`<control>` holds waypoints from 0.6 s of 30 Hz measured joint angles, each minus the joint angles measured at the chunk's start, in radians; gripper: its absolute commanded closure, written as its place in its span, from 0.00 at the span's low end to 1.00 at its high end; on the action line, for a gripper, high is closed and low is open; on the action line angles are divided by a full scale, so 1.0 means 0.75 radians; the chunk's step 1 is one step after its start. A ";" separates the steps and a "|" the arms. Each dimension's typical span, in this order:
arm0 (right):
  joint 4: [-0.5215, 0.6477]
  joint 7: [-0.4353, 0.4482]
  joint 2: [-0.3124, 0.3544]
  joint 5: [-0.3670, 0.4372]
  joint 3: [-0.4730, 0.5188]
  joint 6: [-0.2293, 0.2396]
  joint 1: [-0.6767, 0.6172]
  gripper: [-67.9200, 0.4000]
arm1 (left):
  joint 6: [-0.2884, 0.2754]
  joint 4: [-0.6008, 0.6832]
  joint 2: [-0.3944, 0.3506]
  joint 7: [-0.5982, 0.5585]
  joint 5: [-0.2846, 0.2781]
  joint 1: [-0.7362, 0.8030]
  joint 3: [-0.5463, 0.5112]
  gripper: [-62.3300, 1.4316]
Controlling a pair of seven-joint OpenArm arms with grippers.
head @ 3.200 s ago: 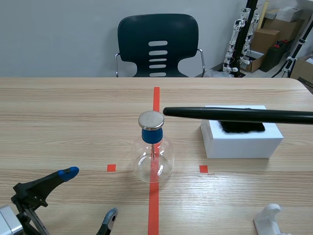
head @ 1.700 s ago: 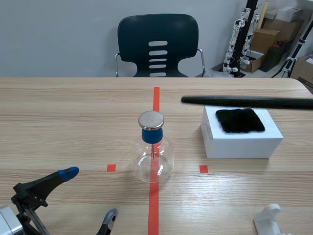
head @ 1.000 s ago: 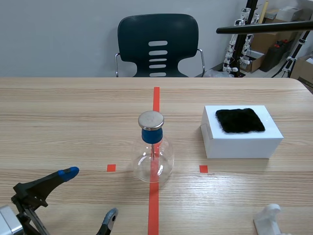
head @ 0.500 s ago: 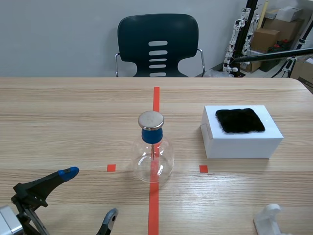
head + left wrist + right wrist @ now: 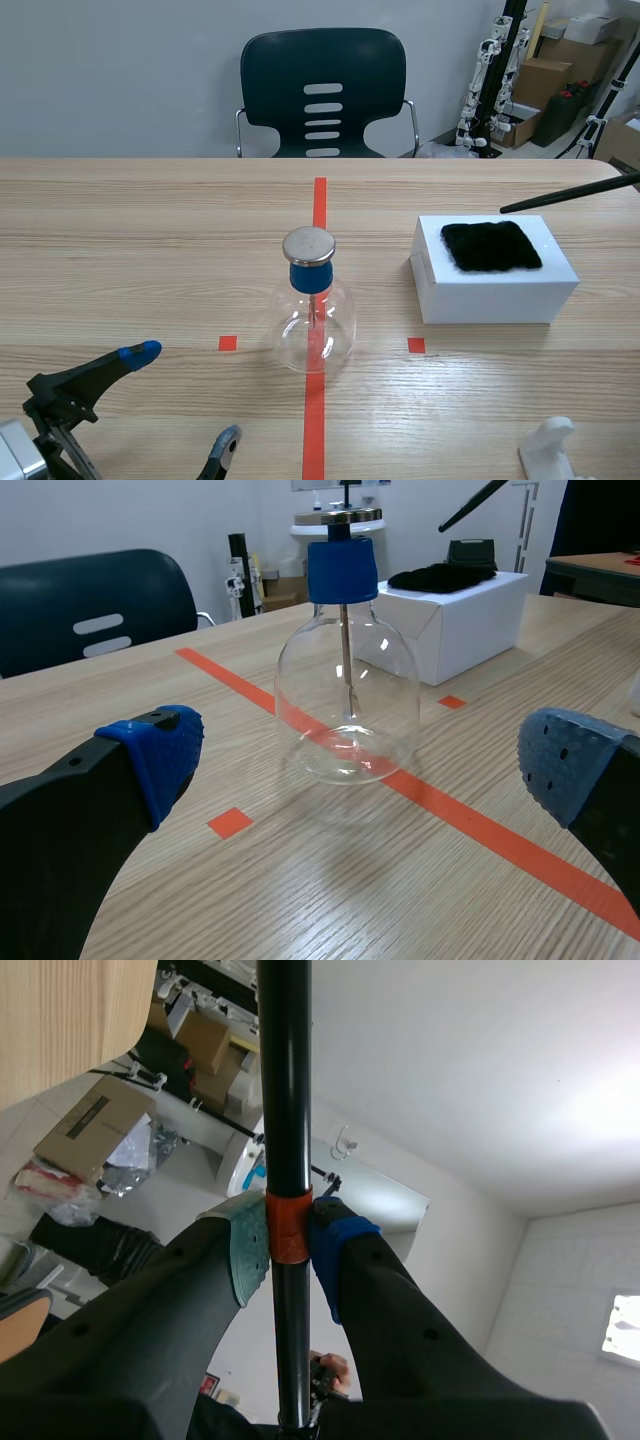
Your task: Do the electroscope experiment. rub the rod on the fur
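Flask (image 5: 315,325) and white box (image 5: 495,288) on table (image 5: 150,230)

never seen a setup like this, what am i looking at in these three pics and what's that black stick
This is a robot with two black arms at a wooden table. The wide picture is shot from between the arms, looking across the table toward a chair. The other two come from cameras on each wrist, looking past that arm's own two fingers. On the table stand a glass flask with a blue stopper and a metal disc on top, the electroscope, and a white box with a patch of black fur on it. A white plastic piece shows at the near edge. The left gripper is open and low near the flask, holding nothing. The right gripper is clamped on the black rod, whose tip hangs in the air over the box, clear of the fur.
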 measured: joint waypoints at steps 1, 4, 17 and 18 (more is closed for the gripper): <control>-0.019 0.003 -0.012 -0.020 0.001 -0.001 0.015 0.98 | 0.000 0.000 0.000 0.000 0.000 0.000 0.000 0.00; -0.066 0.010 -0.036 -0.067 0.001 0.002 0.036 0.98 | 0.000 0.000 0.000 0.000 0.000 0.000 0.000 0.00; -0.087 0.012 -0.052 -0.075 0.001 0.097 0.033 0.98 | 0.000 0.000 0.000 0.000 0.000 0.000 0.000 0.00; -0.087 0.003 -0.056 -0.075 0.001 0.097 0.033 0.98 | 0.000 0.000 0.000 0.000 0.000 0.000 0.000 0.00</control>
